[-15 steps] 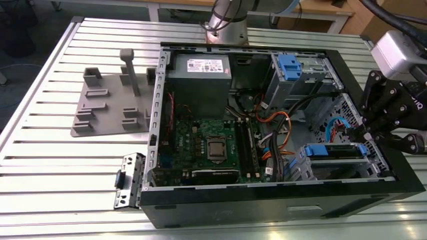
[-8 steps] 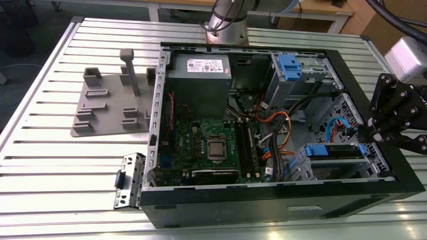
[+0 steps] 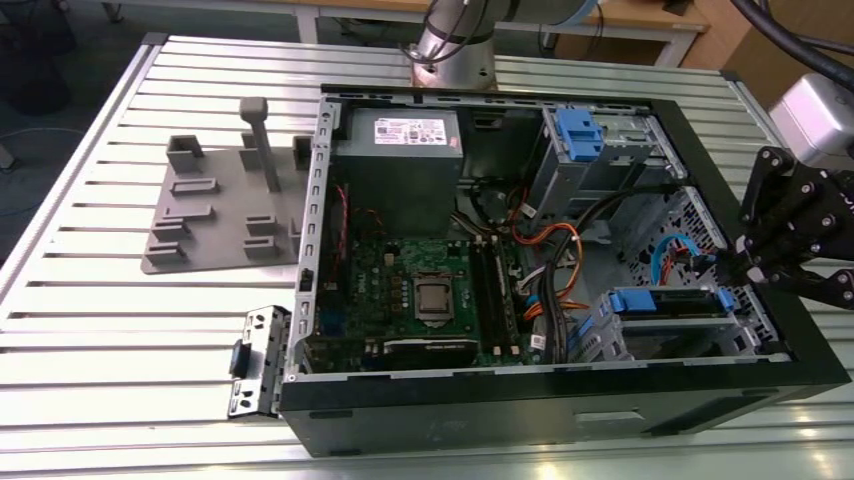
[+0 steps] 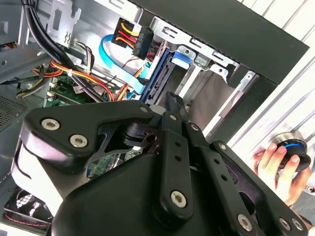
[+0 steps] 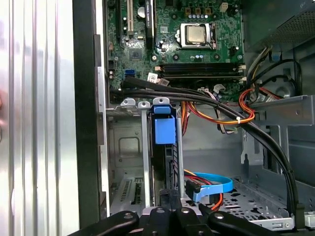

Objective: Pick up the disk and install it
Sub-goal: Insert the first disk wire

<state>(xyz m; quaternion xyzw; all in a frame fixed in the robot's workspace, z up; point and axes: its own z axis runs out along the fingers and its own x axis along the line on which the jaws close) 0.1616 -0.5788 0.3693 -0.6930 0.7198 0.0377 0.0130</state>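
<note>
- The claw [image 3: 742, 262] hangs at the exterior view's right edge of the open computer case [image 3: 534, 400], its black linkage reaching in over the case wall toward the drive bay.
- The arm's silver base column [image 3: 451, 45] stands on the far side of the counter [image 3: 107, 330], behind the case.
- The disk [image 3: 667, 303] sits in the bay at the case's near right corner — its blue carrier frame shows along the edges, and it lies roughly level with the bay's metal rails.
- In the first wrist view the disk [image 5: 164, 147] appears edge-on, slotted between the bay's upright metal walls, with the blue tab of its frame facing the motherboard [image 5: 177, 34].
- The claw's fingers [image 5: 165, 196] sit pressed close together near the disk's end, not holding it.
- In the second wrist view the black claw body [image 4: 147, 187] fills the foreground, pointing at the disk's [image 4: 165, 73] blue edge and connector.
- A blue flat cable [image 4: 118, 61] and a bundle of orange and yellow wires [image 4: 83, 73] lie just beside the bay.
- A person's hand [image 4: 283, 164] rests on a round black-and-blue knob [image 4: 290, 150] outside the case.
- A grey fixture [image 3: 227, 215] stands on the counter at the exterior view's left, well apart from the claw.
</note>
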